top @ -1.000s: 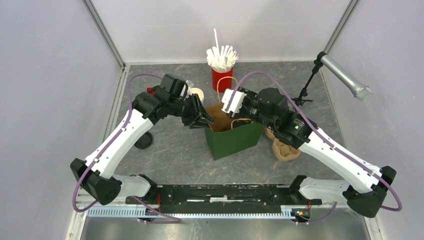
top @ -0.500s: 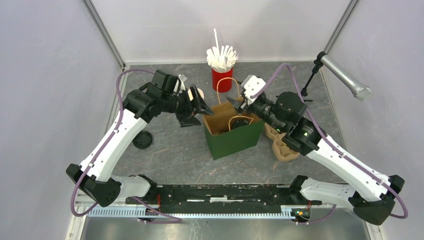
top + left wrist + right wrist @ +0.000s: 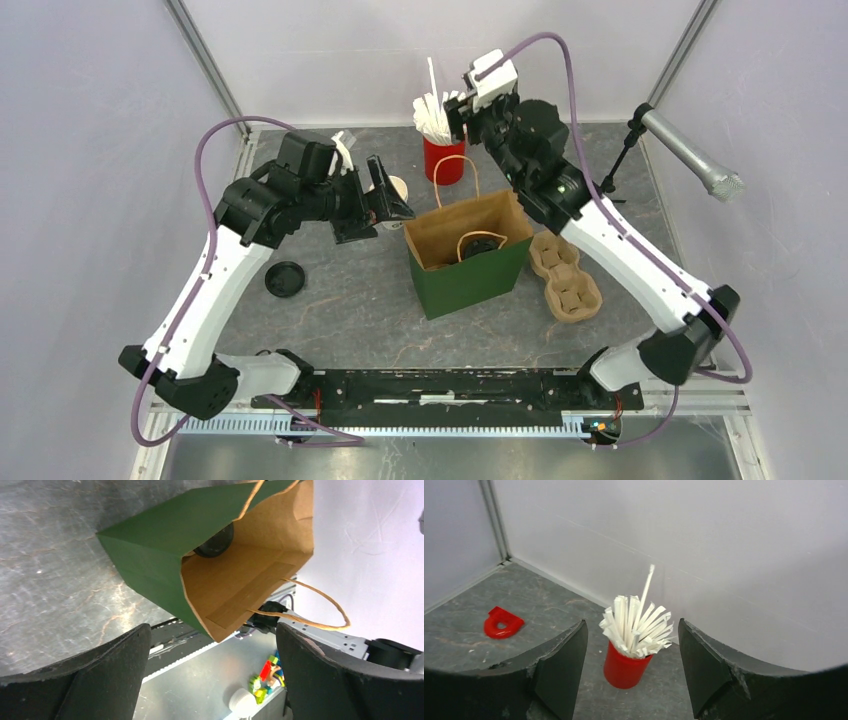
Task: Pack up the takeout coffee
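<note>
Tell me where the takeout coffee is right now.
In the top view, the takeout coffee sits inside the green paper bag at mid-table, only its black lid showing; the cardboard cup carrier lies right of the bag.

L gripper [image 3: 212, 635] jaws spread wide, empty; R gripper [image 3: 632, 625] up high, jaws apart.

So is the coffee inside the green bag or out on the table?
Inside. The takeout coffee sits down in the open green bag; only its black lid shows.
</note>
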Motion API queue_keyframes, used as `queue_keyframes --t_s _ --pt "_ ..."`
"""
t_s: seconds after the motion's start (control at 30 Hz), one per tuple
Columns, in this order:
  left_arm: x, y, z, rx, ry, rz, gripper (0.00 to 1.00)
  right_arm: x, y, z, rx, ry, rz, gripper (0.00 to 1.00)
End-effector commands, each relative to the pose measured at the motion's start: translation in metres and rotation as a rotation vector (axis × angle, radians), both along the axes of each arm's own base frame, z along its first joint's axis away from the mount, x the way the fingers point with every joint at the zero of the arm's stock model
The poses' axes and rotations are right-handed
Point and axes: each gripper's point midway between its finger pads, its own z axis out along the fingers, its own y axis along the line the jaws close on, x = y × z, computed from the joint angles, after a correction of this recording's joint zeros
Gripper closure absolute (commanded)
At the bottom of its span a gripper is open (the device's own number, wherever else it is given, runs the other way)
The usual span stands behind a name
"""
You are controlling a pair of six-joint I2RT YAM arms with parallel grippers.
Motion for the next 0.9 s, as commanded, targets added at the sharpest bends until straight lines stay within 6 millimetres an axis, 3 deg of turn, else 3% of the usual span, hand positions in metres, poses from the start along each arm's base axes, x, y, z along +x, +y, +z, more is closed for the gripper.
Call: queue_keyframes --t_s 0.0,0.23,0.53,0.6,0.7,0.8,0.87 --pt "-0.003 0.023 0.008 0.084 -0.096 0.007 0.0 0.038 0.001 -0.002 -0.05 -0.001 -0.015 0.27" --pt "-0.011 0.042 0.002 0.154 -0.105 0.039 0.0 0.089 0.009 -0.048 -0.223 0.026 0.006 0.28" --pt "-0.014 0.049 0.004 0.161 -0.103 0.067 0.0 0.123 0.019 -0.086 -0.223 0.073 0.036 0.34" --pt "-0.015 0.049 0.004 0.158 -0.102 0.068 0.0 0.129 0.018 -0.093 -0.228 0.084 0.024 0.4" --pt "-0.014 0.05 0.005 0.159 -0.106 0.07 0.0 0.131 0.015 -0.093 -0.215 0.092 0.002 0.58" --pt "-0.014 0.05 0.005 0.165 -0.11 0.067 0.0 0.128 0.012 -0.08 -0.195 0.068 -0.004 0.76" --pt "-0.014 0.05 0.005 0.166 -0.114 0.063 0.0 0.125 0.01 -0.059 -0.167 0.019 -0.002 0.83"
